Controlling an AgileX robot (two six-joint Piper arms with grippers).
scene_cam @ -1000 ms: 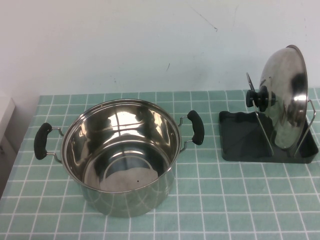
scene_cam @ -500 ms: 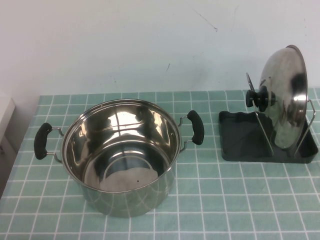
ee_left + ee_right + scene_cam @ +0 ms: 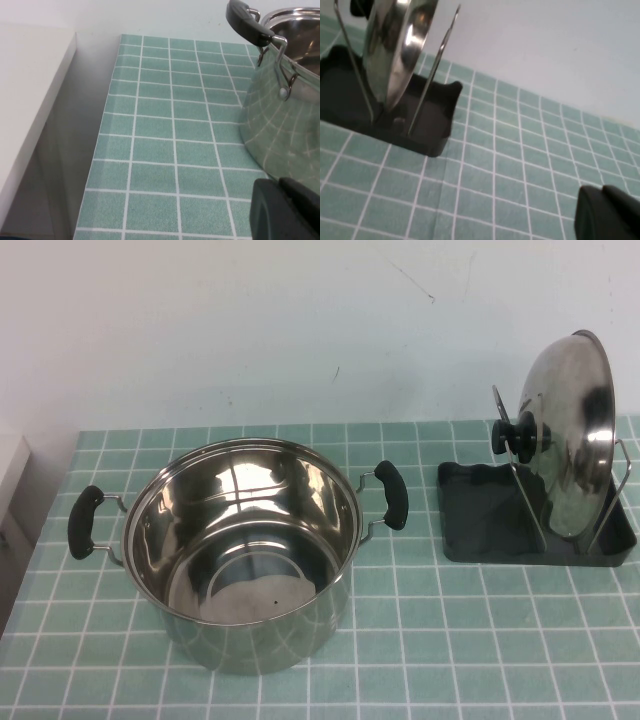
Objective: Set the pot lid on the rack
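The shiny steel pot lid [image 3: 570, 430] stands on edge between the wire loops of the rack [image 3: 490, 525] at the table's right, its black knob [image 3: 515, 435] facing left. From the right wrist the pot lid [image 3: 395, 45] shows upright in the rack's dark tray [image 3: 432, 130]. My right gripper [image 3: 607, 192] is shut and empty, off to the side of the rack over the green tiled cloth. Beside the pot's outer wall my left gripper [image 3: 282, 186] is shut with nothing in it. Neither arm appears in the high view.
A deep steel pot [image 3: 240, 540] with two black side handles [image 3: 85, 522] stands open at the table's left centre; its wall [image 3: 285, 130] is close to my left gripper. A white surface [image 3: 30, 100] borders the table's left edge. A pale wall runs behind.
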